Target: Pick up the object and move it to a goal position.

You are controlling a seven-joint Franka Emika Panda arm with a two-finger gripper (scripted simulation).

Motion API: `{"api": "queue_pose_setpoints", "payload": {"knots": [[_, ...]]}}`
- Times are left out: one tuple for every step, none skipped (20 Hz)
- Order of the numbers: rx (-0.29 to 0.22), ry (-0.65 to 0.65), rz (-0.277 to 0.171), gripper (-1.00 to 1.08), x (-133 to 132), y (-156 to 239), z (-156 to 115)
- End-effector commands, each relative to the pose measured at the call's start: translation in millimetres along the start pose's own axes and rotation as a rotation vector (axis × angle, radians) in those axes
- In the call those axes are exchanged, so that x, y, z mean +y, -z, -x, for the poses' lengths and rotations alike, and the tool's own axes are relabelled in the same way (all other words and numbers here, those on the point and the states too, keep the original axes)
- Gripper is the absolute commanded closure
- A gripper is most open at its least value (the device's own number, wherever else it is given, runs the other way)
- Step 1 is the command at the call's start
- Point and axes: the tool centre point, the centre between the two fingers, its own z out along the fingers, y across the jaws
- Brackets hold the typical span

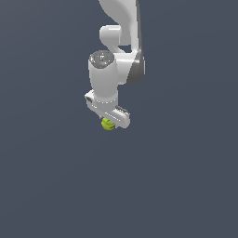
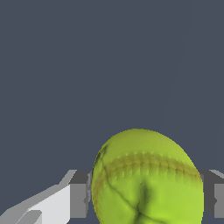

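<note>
Closest to the wrist camera, the small yellow-green ball with a darker stitched seam [image 2: 146, 179] fills the lower middle of the picture, its skin creased with a few dark folds below the seam. A grey finger pad [image 2: 78, 199] sits tight against one side of it, joined to a white angled finger body, and a second grey pad meets it on the opposite side at the picture's edge; the fingers are pinching the ball between them, with no gap visible at either pad. Beyond the ball there is only a flat, dark slate-blue ground [image 2: 87, 65] (whether it is a desk or a floor cannot be told).

In the exterior view the ball [image 1: 108, 124] appears as a small bright spot tucked under the white robot gripper [image 1: 110, 122], only partly showing below the hand's lower edge. The gripper hangs pointing downward from a stout white cylindrical wrist with a speckled grey cap [image 1: 103, 76], and above that the white arm with a dark grey joint band [image 1: 125, 42] rises out of the top of the picture. Behind everything lies the same plain slate-blue surface. How high the ball is held above it cannot be told.
</note>
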Motion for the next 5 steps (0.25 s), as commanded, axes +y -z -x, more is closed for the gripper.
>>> {"api": "queue_pose_setpoints", "payload": {"knots": [[0.000,-0.001,0.000,1.08,-2.5,9.7,2.9],[0.000,-0.001,0.000,1.08,-3.2,12.0,3.6],[0.000,-0.001,0.000,1.08,-3.7,13.7,4.1],[0.000,-0.001,0.000,1.08,-4.0,14.7,4.3],[0.000,-0.001,0.000,1.08,-4.1,15.0,4.4]]}}
